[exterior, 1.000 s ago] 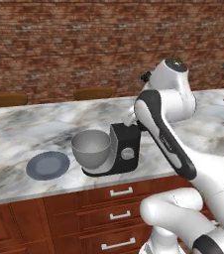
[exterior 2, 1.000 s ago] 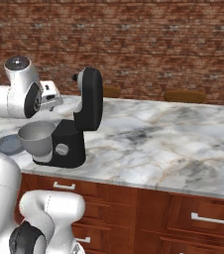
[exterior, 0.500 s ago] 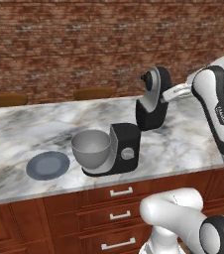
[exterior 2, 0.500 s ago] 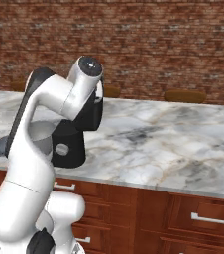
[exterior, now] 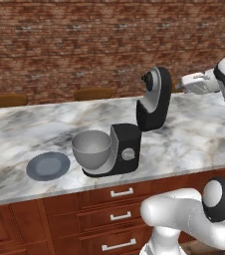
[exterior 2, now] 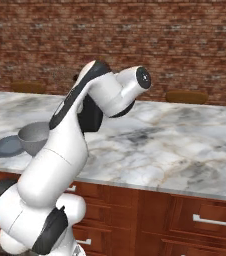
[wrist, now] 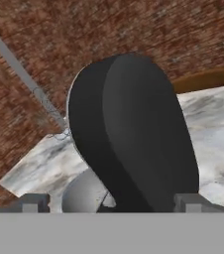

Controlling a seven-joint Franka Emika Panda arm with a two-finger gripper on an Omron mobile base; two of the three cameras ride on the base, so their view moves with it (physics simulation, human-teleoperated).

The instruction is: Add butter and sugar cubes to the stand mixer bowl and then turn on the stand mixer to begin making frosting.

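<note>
The black stand mixer stands on the marble counter with its head tilted up. The grey stand mixer bowl sits on its base, and I see nothing inside it. My gripper hovers open just right of the raised head, level with it and pointing at it. In the hand view the head's dark back is close ahead between my open fingertips, with the bowl below it. In the right base view my arm covers most of the mixer; the bowl shows to its left. Butter and sugar cubes are out of view.
A flat blue-grey plate lies on the counter left of the bowl. Brown chair backs rise behind the counter against the brick wall. Wooden drawers run under the counter's front edge. Bare marble stretches to the right of the mixer.
My arm has swung from in front of the mixer out to the right. The hand now sits beside the raised head. The gripper stays open; mixer, bowl and plate have not moved.
</note>
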